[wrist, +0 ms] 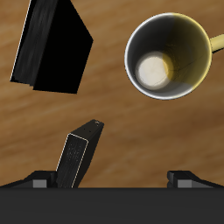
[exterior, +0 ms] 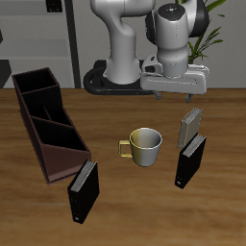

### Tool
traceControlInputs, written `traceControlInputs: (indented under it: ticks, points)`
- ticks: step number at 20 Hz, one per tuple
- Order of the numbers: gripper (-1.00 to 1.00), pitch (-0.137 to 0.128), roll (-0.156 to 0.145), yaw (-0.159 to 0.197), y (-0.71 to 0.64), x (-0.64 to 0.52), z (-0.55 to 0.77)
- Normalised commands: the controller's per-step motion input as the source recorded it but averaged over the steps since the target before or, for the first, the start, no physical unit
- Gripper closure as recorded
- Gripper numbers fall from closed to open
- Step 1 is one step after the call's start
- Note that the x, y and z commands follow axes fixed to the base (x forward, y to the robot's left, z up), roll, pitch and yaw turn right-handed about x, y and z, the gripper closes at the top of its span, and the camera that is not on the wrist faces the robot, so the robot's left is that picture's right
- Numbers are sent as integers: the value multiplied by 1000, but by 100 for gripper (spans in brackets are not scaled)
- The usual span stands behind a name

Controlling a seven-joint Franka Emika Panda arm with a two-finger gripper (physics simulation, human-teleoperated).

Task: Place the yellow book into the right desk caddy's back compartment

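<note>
wooden table [exterior: 115, 197] carries one right desk caddy [exterior: 48, 123], one yellow book [exterior: 190, 126], two black books and one mug [exterior: 144, 146]. the caddy, dark maroon with four sections, lies at one side; its back compartment [exterior: 36, 86] is the tall-walled end farthest from the front edge. the yellow book stands upright, leaning a little, just behind one black book [exterior: 189, 160], with the mug close beside them. the other black book [exterior: 84, 190] stands near the caddy's low end. the claw [exterior: 174, 91] hangs above the yellow book, fingers apart, holding nothing.
</note>
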Motion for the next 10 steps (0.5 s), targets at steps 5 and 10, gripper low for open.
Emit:
traceControlInputs:
  ticks: [5,10]
  points:
    - [-100,-10,31,-77,248,-166,-165]
    - [-100,-1,40,0,274,-57,-145]
